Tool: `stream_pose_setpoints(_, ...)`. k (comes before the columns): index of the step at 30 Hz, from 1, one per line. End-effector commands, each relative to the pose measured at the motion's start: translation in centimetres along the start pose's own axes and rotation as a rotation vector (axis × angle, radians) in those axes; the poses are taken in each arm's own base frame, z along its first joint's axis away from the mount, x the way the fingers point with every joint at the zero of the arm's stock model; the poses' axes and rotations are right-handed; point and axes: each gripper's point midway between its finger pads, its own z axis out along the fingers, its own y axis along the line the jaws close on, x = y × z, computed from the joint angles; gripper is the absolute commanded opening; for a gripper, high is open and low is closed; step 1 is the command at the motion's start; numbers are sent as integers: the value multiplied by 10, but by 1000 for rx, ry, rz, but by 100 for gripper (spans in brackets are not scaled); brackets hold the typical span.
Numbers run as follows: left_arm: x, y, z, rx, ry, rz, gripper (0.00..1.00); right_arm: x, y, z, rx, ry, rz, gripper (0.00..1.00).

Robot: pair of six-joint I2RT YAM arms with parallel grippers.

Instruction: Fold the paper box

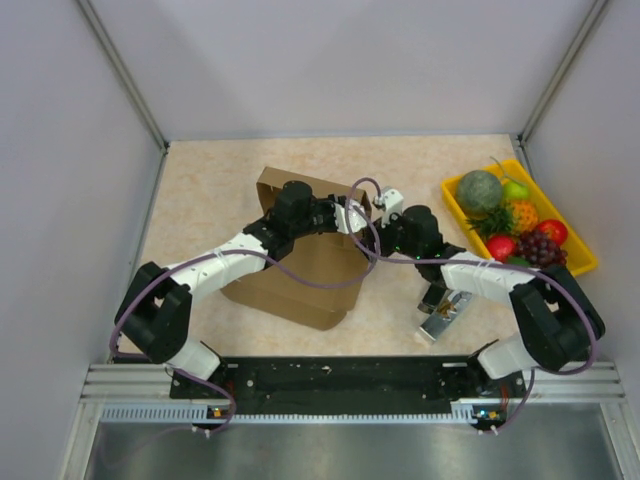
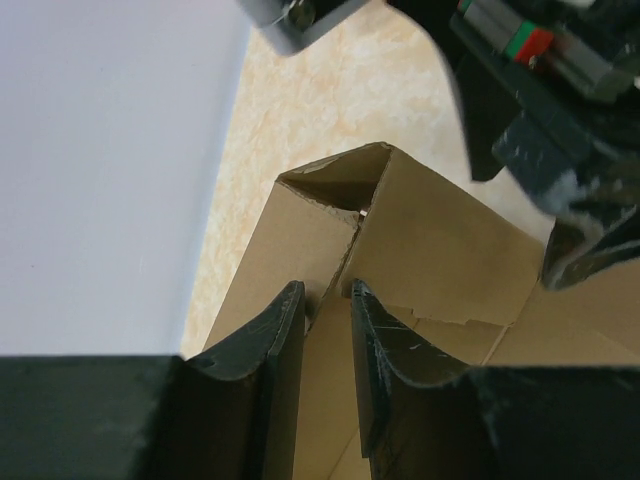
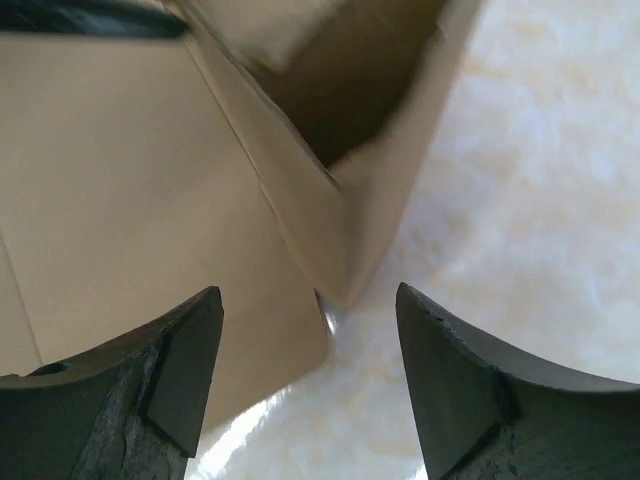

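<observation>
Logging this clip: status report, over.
Left gripper pinching paper box wall. Right gripper open at its corner. Yellow fruit tray apart, at right.

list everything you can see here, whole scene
paper box: one, brown, table centre, partly folded
tray: one, yellow, right side of the table
fruit: several, green, red, orange, dark purple, in the tray
table: one, beige speckled, under it all
walls: pale grey, around the table
left arm: one, black and white, reaching over the box
right arm: one, black and white, right of the box
left fingers: two, black, closed on a box wall
right fingers: two, black, open at a box corner
</observation>
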Motion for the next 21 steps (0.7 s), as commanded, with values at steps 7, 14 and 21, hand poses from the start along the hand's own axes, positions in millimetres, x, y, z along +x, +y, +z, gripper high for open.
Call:
stream_pose_setpoints(7,-7,0,-3,-4,-25,-25,29,-84,17,27,98,-392,-97,64)
stream_pose_setpoints(14,-11,-1,-4,-6,-44,-38,29,-93,4,37,261,-457,-80,59)
stream_pose_setpoints(21,-12,-1,-7,-8,-48,-48,29,-94,-4,48,335,-459,-39,36)
